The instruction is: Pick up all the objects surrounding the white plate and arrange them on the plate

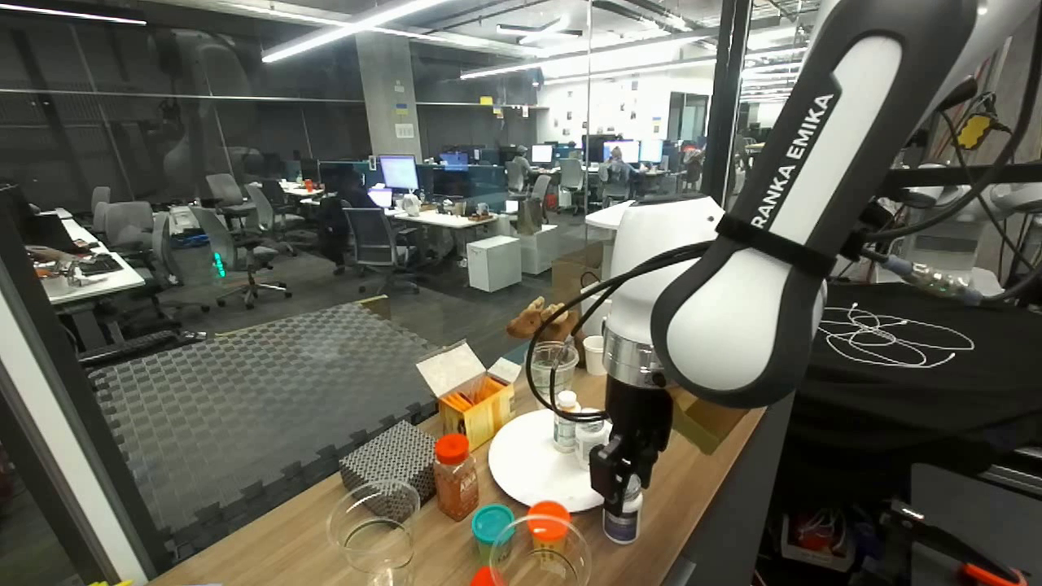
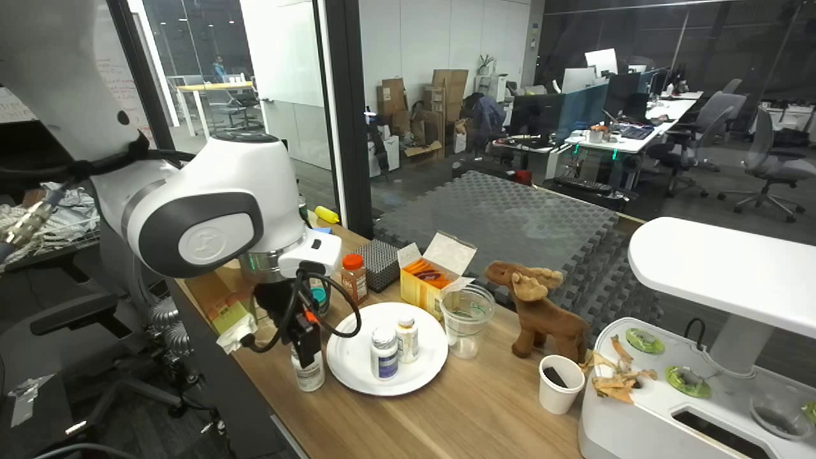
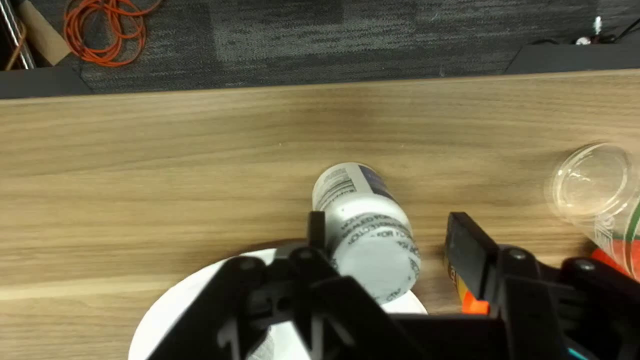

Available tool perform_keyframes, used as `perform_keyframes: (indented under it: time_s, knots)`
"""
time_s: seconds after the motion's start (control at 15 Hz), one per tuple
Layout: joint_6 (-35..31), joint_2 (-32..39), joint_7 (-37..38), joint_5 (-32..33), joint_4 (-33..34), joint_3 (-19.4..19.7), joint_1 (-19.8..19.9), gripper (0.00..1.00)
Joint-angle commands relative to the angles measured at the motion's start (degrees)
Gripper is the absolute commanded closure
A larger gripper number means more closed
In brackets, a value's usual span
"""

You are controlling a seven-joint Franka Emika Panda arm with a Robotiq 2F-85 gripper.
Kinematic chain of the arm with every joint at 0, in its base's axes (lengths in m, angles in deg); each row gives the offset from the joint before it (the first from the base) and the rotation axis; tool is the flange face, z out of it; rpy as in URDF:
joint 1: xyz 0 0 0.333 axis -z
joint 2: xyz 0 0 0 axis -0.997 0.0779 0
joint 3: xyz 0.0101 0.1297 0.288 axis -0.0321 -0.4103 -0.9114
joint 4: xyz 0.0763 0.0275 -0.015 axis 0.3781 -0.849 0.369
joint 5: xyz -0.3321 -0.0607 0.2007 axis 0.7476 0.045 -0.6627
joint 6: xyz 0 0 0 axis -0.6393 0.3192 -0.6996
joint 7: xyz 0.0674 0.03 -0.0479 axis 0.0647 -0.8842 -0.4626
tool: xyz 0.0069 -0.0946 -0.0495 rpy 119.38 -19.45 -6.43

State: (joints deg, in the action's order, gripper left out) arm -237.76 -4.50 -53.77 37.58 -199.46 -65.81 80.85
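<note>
The white bottle (image 3: 367,230) stands on the tabletop (image 3: 200,165) just beside the plate (image 3: 170,317), between the well-parted jaws of the empty pincer (image 3: 388,230); likely light, stiff and slick, it seems best squeezed around its body.

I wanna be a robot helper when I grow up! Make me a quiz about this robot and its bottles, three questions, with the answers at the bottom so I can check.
1. Count: how many bottles stand on the white plate in both exterior views?
2. True or false: in the wrist view, the end effector has its jaws open, with another bottle between them.
3. Pick one: what colour is the antlered stuffed animal in an exterior view? A) grey B) brown C) green

Key
1. Two
2. True; a gap shows beside that bottle
3. B
</note>
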Motion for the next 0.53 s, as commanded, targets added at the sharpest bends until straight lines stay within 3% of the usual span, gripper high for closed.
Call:
perform_keyframes:
  time_s: [0.0, 0.13, 0.47]
  knots:
    - [-1.0, 0.3, 0.7, 1.0, 0.7, 1.3, -0.9, 0.65]
    - [-0.2, -0.3, 0.8, 1.6, 0.6, 1.9, -1.1, 0.80]
    - [1.7, -2.2, 1.7, 4.8, 0.6, 4.5, -2.6, 0.80]
